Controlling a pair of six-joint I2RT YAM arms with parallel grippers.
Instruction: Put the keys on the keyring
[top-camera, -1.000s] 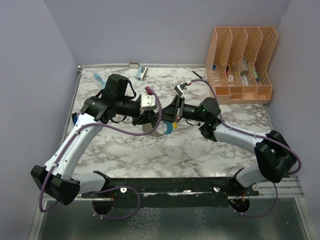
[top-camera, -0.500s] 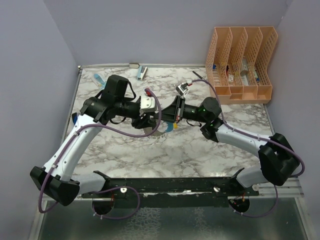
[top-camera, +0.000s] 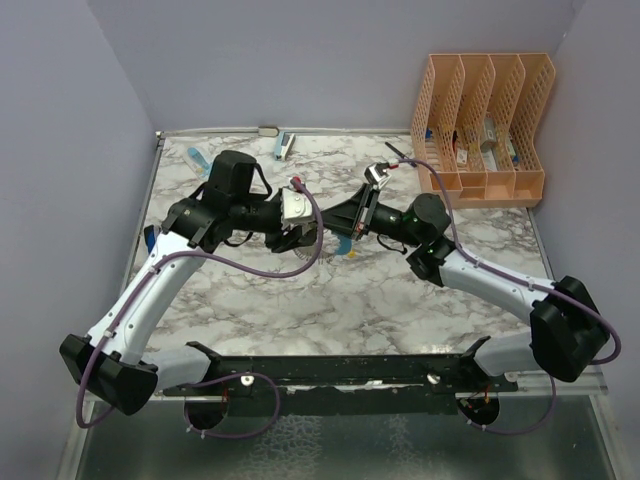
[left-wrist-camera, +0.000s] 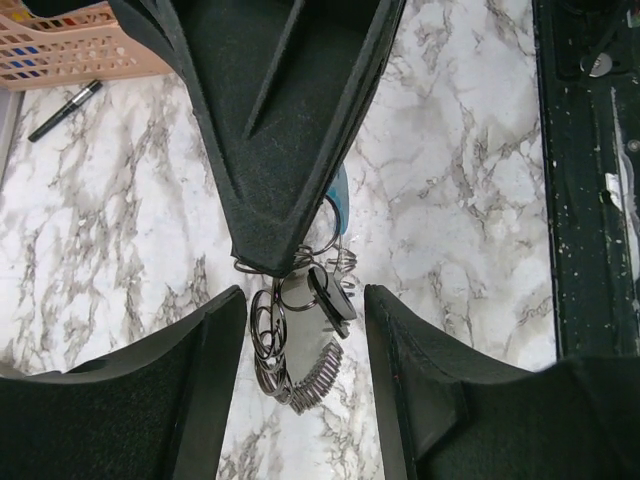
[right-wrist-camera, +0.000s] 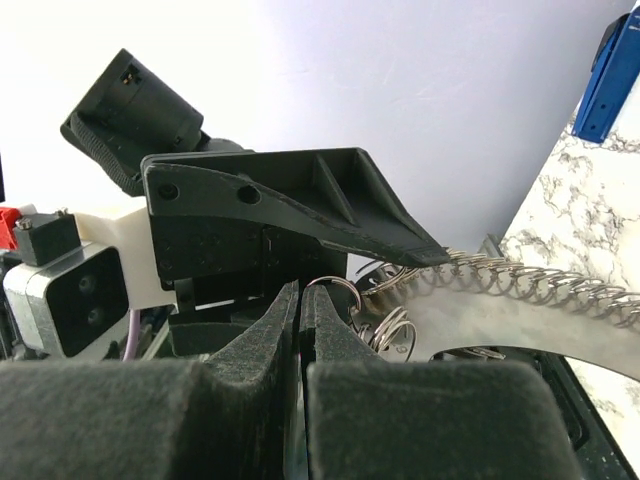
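Keyring (left-wrist-camera: 312, 378): at the centre of the scene, between the two arms, dangling from the right gripper's (left-wrist-camera: 275, 255) tip.
Right gripper: fully closed — it pinches a small wire ring (right-wrist-camera: 335, 290) of the bundle.
Left gripper (left-wrist-camera: 305, 300): roughly half parted, holding nothing; its fingers flank the bundle, apparently clear of it.
Black key (left-wrist-camera: 332, 297): on the small rings, inside that gap.
Axis: the bundle's length runs into the left gripper's gap — the left arm looks best placed for the next grasp.

The white left arm (top-camera: 150, 285) and right arm (top-camera: 490, 278) are reached inward; the black left gripper (left-wrist-camera: 305, 297) is held apart, the right gripper (right-wrist-camera: 300, 300) pressed closed.
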